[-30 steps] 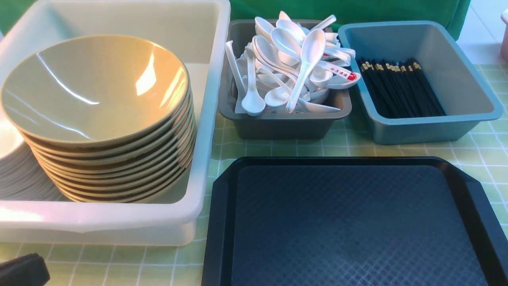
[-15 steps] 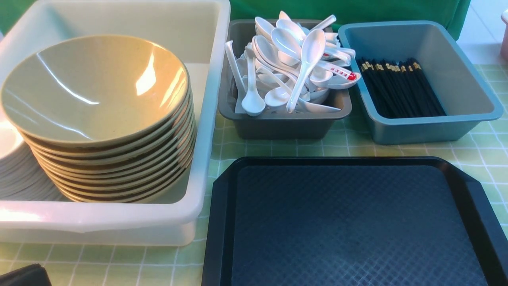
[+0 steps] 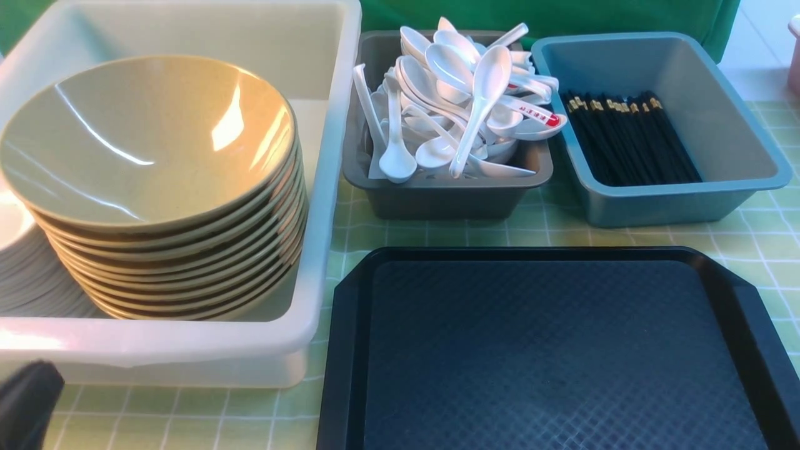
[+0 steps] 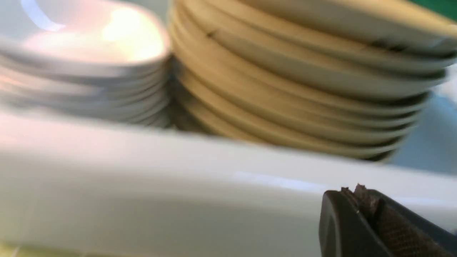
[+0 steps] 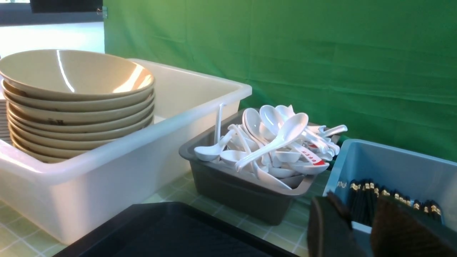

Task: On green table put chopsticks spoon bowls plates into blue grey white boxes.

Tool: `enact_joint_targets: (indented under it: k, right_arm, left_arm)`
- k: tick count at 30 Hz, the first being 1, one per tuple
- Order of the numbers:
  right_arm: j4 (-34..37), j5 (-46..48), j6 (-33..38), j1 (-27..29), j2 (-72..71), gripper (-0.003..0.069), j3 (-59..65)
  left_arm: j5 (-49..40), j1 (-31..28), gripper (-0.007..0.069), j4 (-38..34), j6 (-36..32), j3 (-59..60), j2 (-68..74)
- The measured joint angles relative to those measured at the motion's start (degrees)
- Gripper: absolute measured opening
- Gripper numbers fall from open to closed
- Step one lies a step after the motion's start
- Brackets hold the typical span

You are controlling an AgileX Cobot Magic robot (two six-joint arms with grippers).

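You have three boxes (image 3: 325, 187) on the table (image 3: 550, 231), two stacks of bowls (image 3: 150, 137), one tray (image 3: 550, 350). Left fingers (image 4: 360, 214) together, empty; right fingers (image 5: 328, 228) slightly apart, empty.

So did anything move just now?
Only the left gripper: the dark shape at the front view's bottom left corner sank lower, then rose higher, empty. The bowls, spoons, chopsticks and black tray stayed put.
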State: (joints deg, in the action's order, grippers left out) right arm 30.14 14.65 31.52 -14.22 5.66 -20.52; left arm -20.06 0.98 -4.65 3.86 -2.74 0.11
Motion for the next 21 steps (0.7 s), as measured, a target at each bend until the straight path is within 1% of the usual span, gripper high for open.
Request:
enact_joint_targets:
  k: [1, 2, 5, 12, 21]
  right_arm:
    - [0.0, 0.0, 0.0, 0.0, 0.0, 0.0195, 0.0]
    - [0.1, 0.1, 0.0, 0.0, -0.1, 0.0196, 0.0]
    - [0.1, 0.2, 0.0, 0.0, -0.3, 0.0197, 0.0]
    - [0.1, 0.2, 0.0, 0.0, -0.4, 0.0202, 0.0]
    - [0.1, 0.2, 0.0, 0.0, -0.4, 0.0206, 0.0]
  left_arm:
    - [0.2, -0.1, -0.0001, 0.0, 0.0, 0.0, -0.1]
    - [1.6, -1.1, -0.0001, 0.1, 0.0, 2.8, -0.6]
    - [1.4, -1.5, -0.0001, 0.3, 0.0, 4.2, -0.7]
    - [0.9, 1.9, -0.0001, 0.5, 0.0, 4.2, -0.8]
    - [1.0, 1.9, -0.0001, 0.5, -0.1, 4.2, -0.8]
